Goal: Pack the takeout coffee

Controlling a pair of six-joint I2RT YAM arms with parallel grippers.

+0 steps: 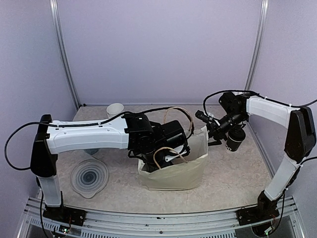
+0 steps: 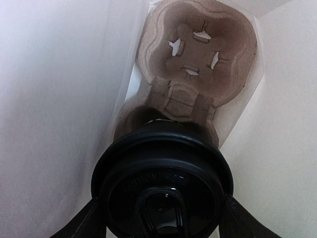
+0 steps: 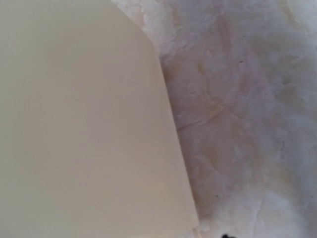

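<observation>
A white paper bag (image 1: 173, 176) with brown handles stands open at the table's middle. My left gripper (image 2: 161, 220) reaches down inside it, shut on a black lidded coffee cup (image 2: 161, 183), one finger (image 2: 81, 225) on each side of the lid. The brown pulp carrier tray (image 2: 198, 54) lies on the bag's floor just below the cup, its far socket empty. My right gripper (image 1: 209, 133) is at the bag's raised right rim, pinching it; its fingers are out of the right wrist view, which shows only the bag wall (image 3: 84, 129) and the table top. A second black cup (image 1: 235, 141) stands right of that gripper.
A nested stack of white-lined lidless cups (image 1: 115, 110) stands at the back left. A pile of clear round lids (image 1: 89, 177) lies at the front left, near the left arm's base. Grey walls enclose the table on three sides.
</observation>
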